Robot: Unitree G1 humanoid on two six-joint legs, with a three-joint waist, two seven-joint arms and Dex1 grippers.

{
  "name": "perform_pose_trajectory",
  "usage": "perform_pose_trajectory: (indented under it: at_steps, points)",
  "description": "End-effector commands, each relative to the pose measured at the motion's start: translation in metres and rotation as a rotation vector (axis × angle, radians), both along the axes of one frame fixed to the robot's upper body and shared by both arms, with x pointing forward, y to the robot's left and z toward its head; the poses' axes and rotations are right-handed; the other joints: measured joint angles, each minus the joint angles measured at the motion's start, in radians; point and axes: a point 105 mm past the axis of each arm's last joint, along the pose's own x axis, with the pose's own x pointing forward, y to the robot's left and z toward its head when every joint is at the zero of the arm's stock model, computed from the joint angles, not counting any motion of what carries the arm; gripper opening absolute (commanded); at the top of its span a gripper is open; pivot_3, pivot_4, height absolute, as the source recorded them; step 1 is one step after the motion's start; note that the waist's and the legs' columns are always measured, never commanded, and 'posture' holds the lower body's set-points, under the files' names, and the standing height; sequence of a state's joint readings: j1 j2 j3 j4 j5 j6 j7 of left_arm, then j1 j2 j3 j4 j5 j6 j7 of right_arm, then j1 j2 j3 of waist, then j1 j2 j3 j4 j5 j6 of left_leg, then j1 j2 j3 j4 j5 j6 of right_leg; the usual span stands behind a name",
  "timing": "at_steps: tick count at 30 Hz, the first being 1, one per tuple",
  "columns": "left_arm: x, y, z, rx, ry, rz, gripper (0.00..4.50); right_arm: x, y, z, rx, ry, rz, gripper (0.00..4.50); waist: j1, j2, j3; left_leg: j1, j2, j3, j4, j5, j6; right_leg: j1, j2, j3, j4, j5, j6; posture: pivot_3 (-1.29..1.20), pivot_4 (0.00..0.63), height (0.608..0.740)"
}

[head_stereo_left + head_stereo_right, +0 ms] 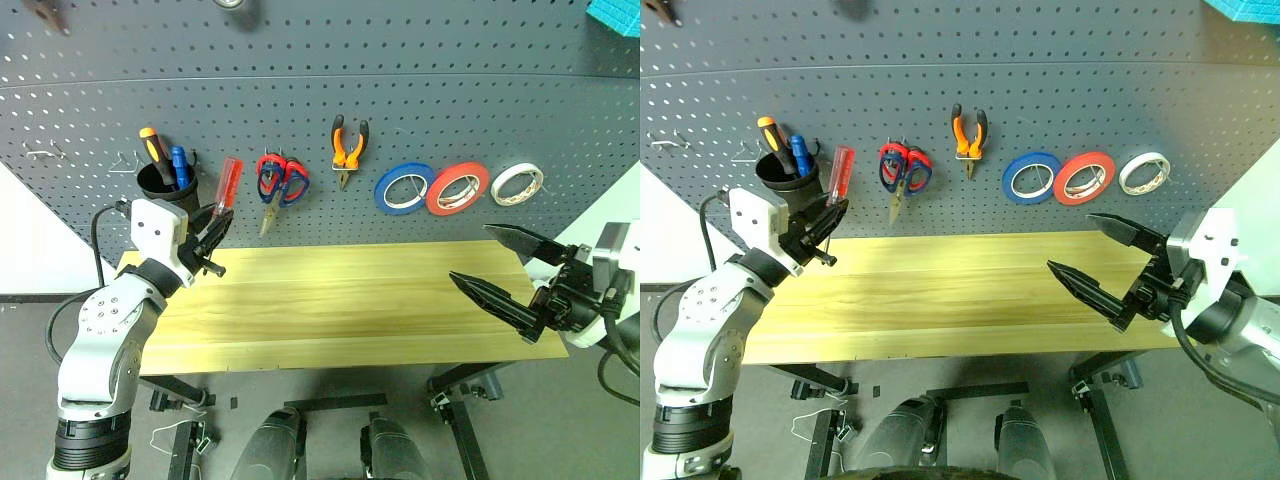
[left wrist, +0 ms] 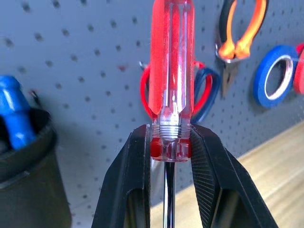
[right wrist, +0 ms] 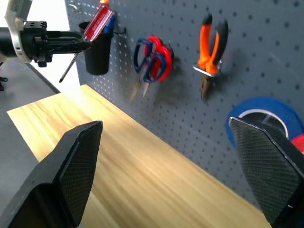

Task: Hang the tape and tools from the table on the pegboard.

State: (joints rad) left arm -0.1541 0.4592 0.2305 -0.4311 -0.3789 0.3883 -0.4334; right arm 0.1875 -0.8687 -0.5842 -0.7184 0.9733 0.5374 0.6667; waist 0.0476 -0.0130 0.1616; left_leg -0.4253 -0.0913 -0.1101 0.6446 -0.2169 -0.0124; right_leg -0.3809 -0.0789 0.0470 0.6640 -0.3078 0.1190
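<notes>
Red-handled screwdriver (image 2: 170, 80): clamped at the base of its translucent red handle between the two black fingers of the left gripper (image 1: 212, 236), handle up and tilted toward the pegboard (image 1: 420, 90), thin steel shaft running down between the fingers. Held above the table's (image 1: 340, 300) far-left corner, clear of the wood.

Just beyond the handle tip: black cup (image 1: 166, 182) on the board, holding an orange-handled screwdriver (image 1: 155, 150) and a blue-handled screwdriver (image 1: 179, 165). Farther along the board from the left gripper: red-and-blue-handled scissors (image 1: 277, 186), then orange-and-black pliers (image 1: 348, 148), then blue tape roll (image 1: 403, 187), red tape roll (image 1: 457, 188) and white tape roll (image 1: 517, 183), all hanging.

Right gripper (image 1: 505, 268): fingers spread wide, holding nothing, over the table's far-right end.

Shaft tip lost against the gripper in the head views. Scissors partly hidden behind the handle in the left wrist view.
</notes>
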Motion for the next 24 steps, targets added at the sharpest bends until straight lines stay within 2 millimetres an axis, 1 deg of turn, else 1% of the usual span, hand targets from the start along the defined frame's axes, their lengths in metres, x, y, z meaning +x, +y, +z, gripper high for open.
perform_pose_trajectory:
  at_steps: [1,4,6,8,11,15,19,24]
  points:
    - [0.000,0.009,0.021,0.007,-0.109,0.045,0.81,0.003,-0.002,0.007,-0.005,-0.054,0.003,4.50,0.006,0.000,-0.005,0.001,0.000,0.000,0.000,0.000,0.000,0.001,0.000,0.000,0.000,0.000,0.000,0.10,0.055,0.740]
    - [0.004,0.011,0.031,0.019,-0.178,0.077,0.81,0.007,-0.002,0.006,-0.009,-0.068,0.001,4.50,0.020,0.000,-0.021,0.003,0.000,0.000,0.000,0.000,0.000,0.003,0.000,0.000,-0.001,0.000,0.000,0.11,0.037,0.740]
    - [0.008,0.018,0.040,0.019,-0.231,0.124,0.81,0.008,-0.002,0.007,-0.010,-0.076,0.002,4.50,0.025,-0.001,-0.029,0.003,0.000,0.000,0.000,0.000,0.000,0.003,0.000,0.000,-0.001,0.000,0.000,0.12,0.026,0.740]
    - [0.012,0.026,0.052,0.026,-0.288,0.167,0.81,0.010,-0.003,0.009,-0.012,-0.089,0.003,4.50,0.042,-0.002,-0.037,0.004,0.000,0.000,0.000,0.000,0.000,0.004,0.001,0.000,-0.001,0.000,0.000,0.12,0.022,0.740]
    - [0.019,0.032,0.066,0.020,-0.350,0.201,0.81,0.012,-0.003,0.011,-0.015,-0.099,0.011,4.50,0.051,-0.002,-0.048,0.007,0.000,0.000,0.000,0.000,0.000,0.007,0.001,0.000,-0.002,0.000,0.000,0.13,0.020,0.740]
    - [0.025,0.035,0.077,0.018,-0.408,0.220,0.81,0.012,0.002,0.014,-0.010,-0.114,0.035,4.50,0.055,-0.003,-0.054,0.012,0.000,0.000,-0.001,-0.001,0.000,0.009,0.001,0.000,-0.004,0.000,-0.001,0.11,0.019,0.740]
    - [0.031,0.036,0.085,0.021,-0.456,0.225,0.81,0.008,0.003,0.014,-0.010,-0.110,0.040,4.50,0.055,-0.003,-0.055,0.012,0.000,0.000,-0.001,-0.001,0.001,0.009,0.001,0.000,-0.006,0.000,-0.001,0.11,0.027,0.740]
    - [0.047,0.032,0.097,0.010,-0.518,0.205,0.81,0.007,0.005,0.014,-0.005,-0.106,0.040,4.50,0.055,-0.003,-0.055,0.012,0.000,0.000,-0.001,-0.001,0.001,0.009,0.001,0.000,-0.006,0.000,0.000,0.09,0.029,0.740]
